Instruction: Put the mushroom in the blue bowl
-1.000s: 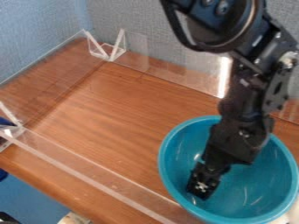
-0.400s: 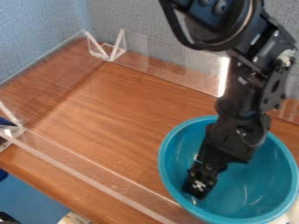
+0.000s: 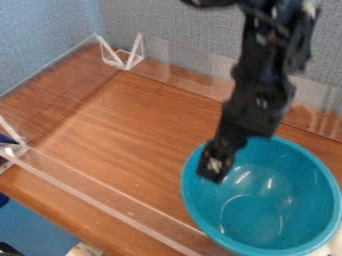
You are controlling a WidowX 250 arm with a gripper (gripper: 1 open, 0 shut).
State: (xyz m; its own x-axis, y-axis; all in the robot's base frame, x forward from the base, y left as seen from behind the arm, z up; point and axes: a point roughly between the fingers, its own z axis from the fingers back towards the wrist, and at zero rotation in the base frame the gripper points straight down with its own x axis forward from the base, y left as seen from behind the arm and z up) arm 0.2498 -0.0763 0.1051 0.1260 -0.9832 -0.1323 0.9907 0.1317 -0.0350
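The blue bowl (image 3: 297,205) is a deep, glossy teal bowl at the front right of the wooden table. My gripper (image 3: 215,161) hangs pointing down over the bowl's left rim, blurred by motion. Its dark fingers (image 3: 209,167) show as one block with no gap visible between them. Inside the bowl I see only pale reflections. I cannot make out the mushroom in this view; it may be hidden by the arm or lost in the glare.
Clear acrylic walls (image 3: 94,185) fence the wooden tabletop (image 3: 120,120) along the front and back. White clip brackets stand at the far corner (image 3: 123,55) and the left edge (image 3: 11,140). A blue textured wall rises behind.
The arm has lifted up out of the bowl and swung left; the gripper went from low inside the bowl to above its left rim.
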